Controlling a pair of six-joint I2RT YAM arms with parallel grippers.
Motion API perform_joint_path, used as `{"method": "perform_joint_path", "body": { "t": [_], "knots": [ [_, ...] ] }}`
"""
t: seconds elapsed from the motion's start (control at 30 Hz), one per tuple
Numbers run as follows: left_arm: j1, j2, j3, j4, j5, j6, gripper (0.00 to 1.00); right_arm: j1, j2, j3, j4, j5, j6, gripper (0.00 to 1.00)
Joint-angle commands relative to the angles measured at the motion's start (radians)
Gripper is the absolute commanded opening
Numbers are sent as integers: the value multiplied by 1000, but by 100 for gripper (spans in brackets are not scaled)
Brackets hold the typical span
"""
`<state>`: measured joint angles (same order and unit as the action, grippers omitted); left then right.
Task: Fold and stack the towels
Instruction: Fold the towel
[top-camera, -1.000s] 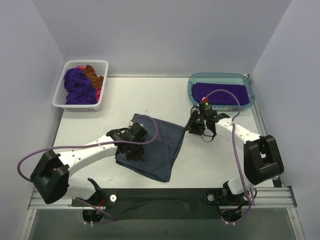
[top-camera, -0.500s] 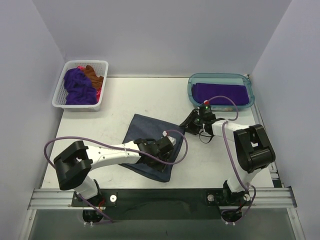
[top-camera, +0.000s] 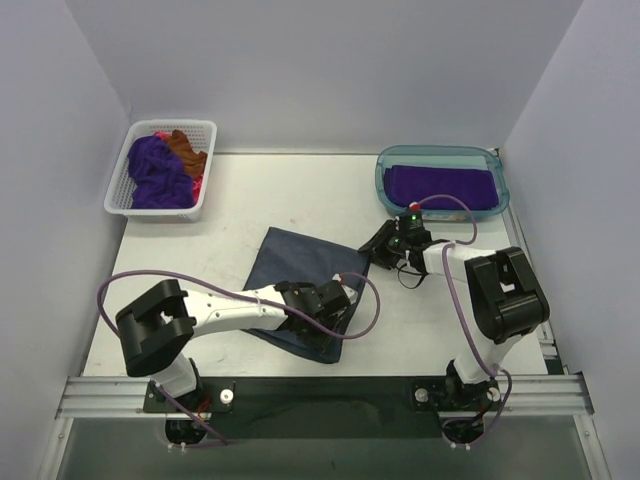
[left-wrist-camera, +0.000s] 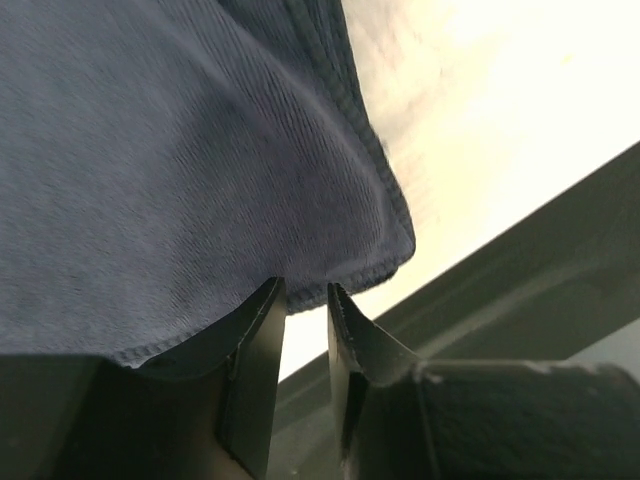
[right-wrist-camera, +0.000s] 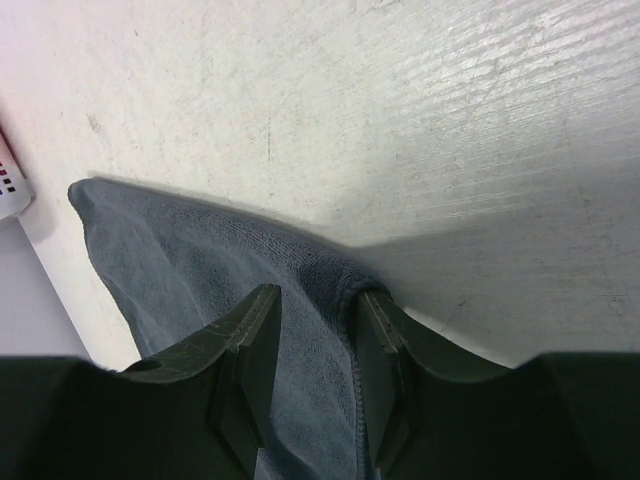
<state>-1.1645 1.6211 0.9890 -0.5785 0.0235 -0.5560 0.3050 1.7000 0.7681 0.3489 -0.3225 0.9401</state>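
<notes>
Top external view: a blue-grey towel (top-camera: 295, 265) is spread at table centre, its 3 o'clock corner between the right gripper's part-open fingers; the left gripper (left-wrist-camera: 305, 290) is set at the 5 o'clock corner, grip unclear, apparently so that edge can be lifted for folding

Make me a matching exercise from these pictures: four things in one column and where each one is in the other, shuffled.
1. slate towel
2. folded purple towel
3. crumpled purple towel
4. right gripper

A. in the white basket
B. closing on the slate towel's right corner
C. in the teal tub
D. lying on the table

Pairs: 1-D, 2-C, 3-A, 4-B
</notes>
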Motion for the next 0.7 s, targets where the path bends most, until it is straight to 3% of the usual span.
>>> {"method": "perform_joint_path", "body": {
  "t": [0.0, 0.07, 0.37, 0.67],
  "knots": [
    [-8, 14, -22, 11, 64, 22, 33, -7, 12, 7, 25, 13, 12, 35],
    [-8, 14, -33, 6, 69, 19, 29, -12, 16, 8, 28, 13, 14, 34],
    [-9, -12, -113, -6, 104, 7, 20, -53, 21, 11, 28, 11, 19, 6],
    [-8, -32, -132, -24, 108, -18, 15, -96, 52, 43, 24, -53, 25, 4]
  ]
}}
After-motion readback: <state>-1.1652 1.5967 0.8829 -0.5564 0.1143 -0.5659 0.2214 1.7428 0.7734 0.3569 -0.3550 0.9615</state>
